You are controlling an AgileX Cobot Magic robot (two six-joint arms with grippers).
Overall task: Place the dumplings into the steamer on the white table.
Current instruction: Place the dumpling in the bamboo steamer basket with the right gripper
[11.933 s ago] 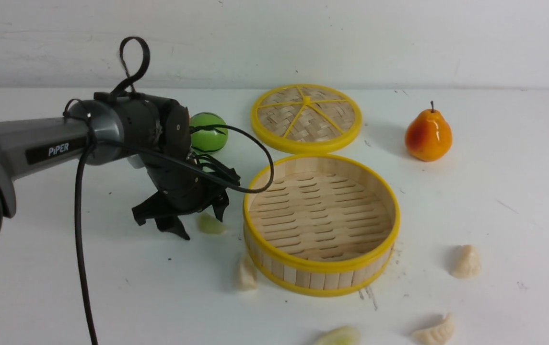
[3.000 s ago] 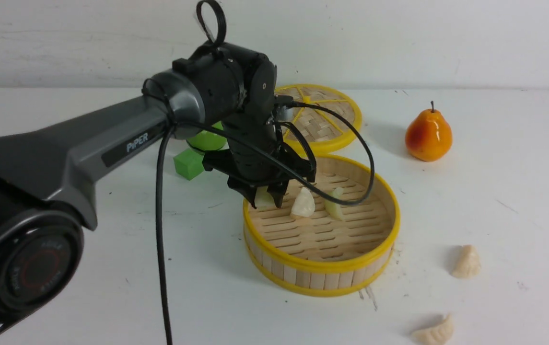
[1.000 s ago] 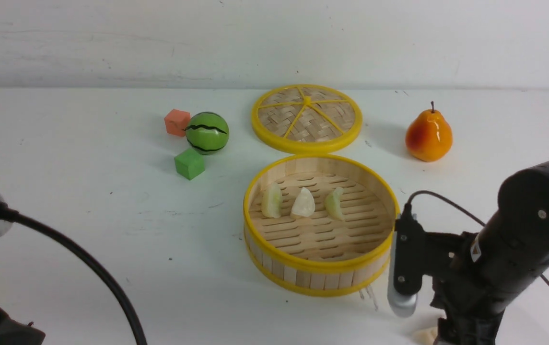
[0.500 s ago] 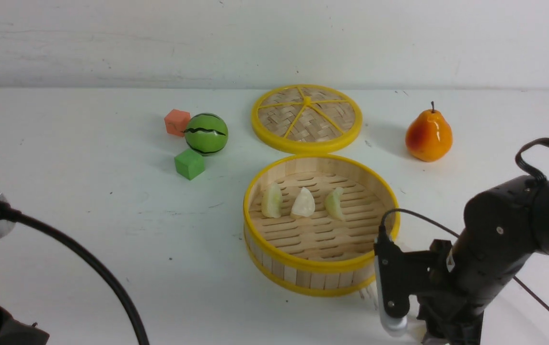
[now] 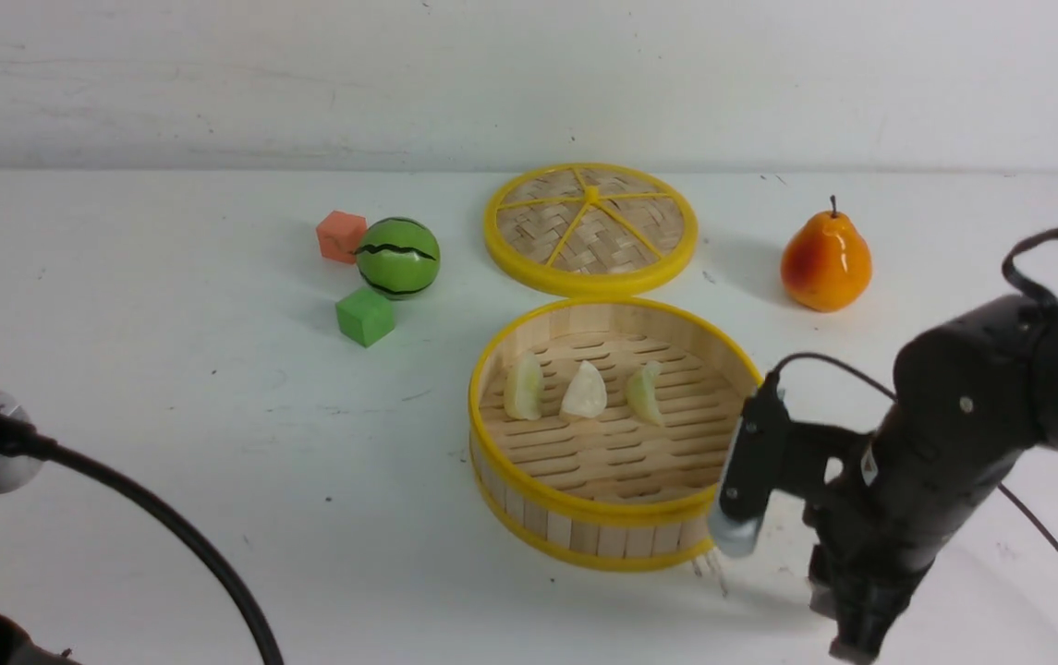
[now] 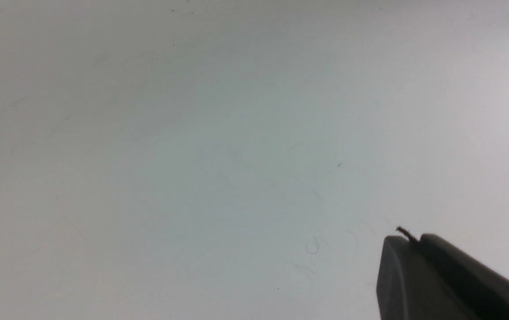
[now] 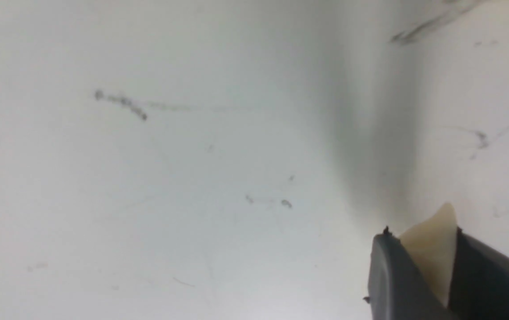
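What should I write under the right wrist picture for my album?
The right gripper pinches a cream dumpling over the scuffed white table.

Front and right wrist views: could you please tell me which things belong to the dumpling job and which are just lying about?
Job in hand: steamer; three dumplings inside it; fourth dumpling gripped in the right end effector; white table.
Lying about: lid; pear; watermelon ball; orange cube; green cube.
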